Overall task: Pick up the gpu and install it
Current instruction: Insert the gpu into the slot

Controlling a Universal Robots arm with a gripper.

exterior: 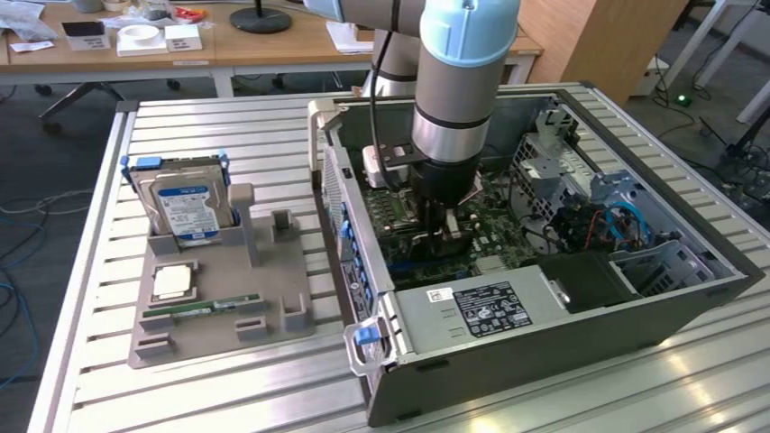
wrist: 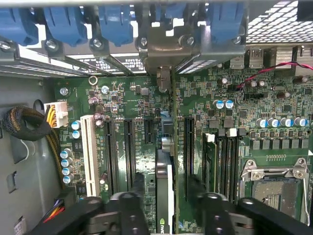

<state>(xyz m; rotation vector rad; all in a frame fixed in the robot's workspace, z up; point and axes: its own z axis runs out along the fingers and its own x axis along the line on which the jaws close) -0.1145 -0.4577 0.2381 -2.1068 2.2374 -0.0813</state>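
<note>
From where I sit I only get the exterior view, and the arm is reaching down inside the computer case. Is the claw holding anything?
Observer: No. In the wrist view the gripper is open. Its fingers stand on either side of the gpu, with a gap on each side.
Operator: Where is that card, then?
Observer: It stands on edge on the motherboard, parallel to the long slots. Its bracket end is at the case wall, beneath the blue latches.
</note>
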